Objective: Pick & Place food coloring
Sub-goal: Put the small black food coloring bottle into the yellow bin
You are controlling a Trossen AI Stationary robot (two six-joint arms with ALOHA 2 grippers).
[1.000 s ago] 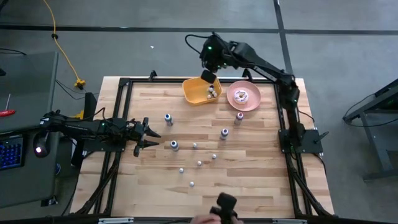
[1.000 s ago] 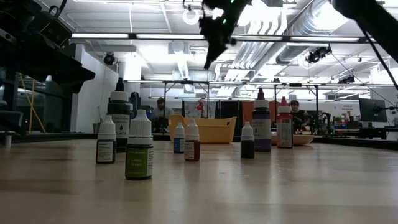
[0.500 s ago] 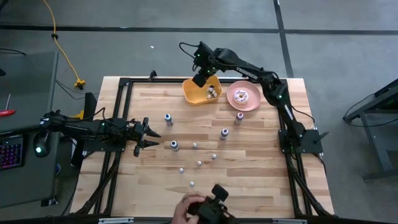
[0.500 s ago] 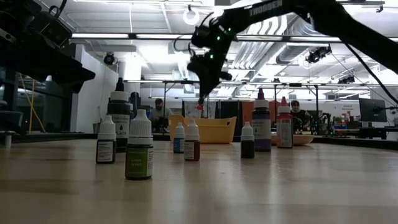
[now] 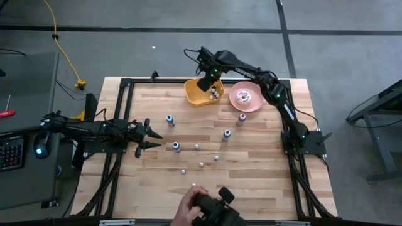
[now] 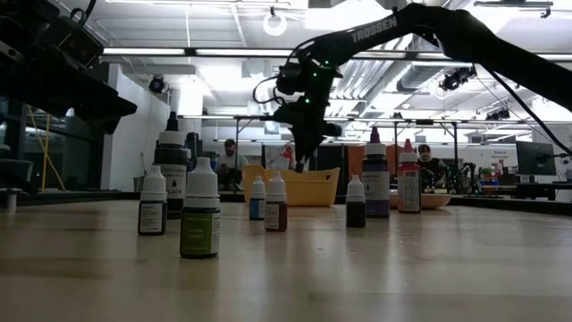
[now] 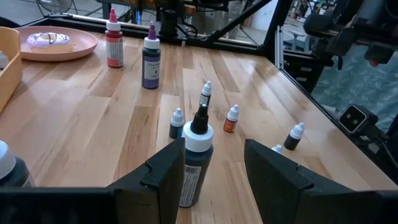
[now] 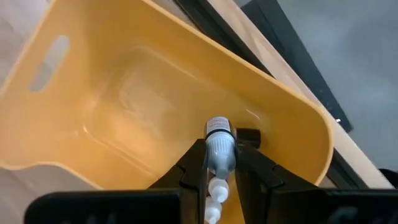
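Your right gripper (image 8: 219, 163) sits over the yellow bin (image 5: 196, 94) at the upper centre of the high view, fingers clamped on one small food coloring bottle (image 8: 219, 147). Other bottles (image 5: 196, 147) stand scattered mid-table — a few already lie in the bin. Your left gripper (image 5: 152, 140) waits at centre left, fingers spread apart.
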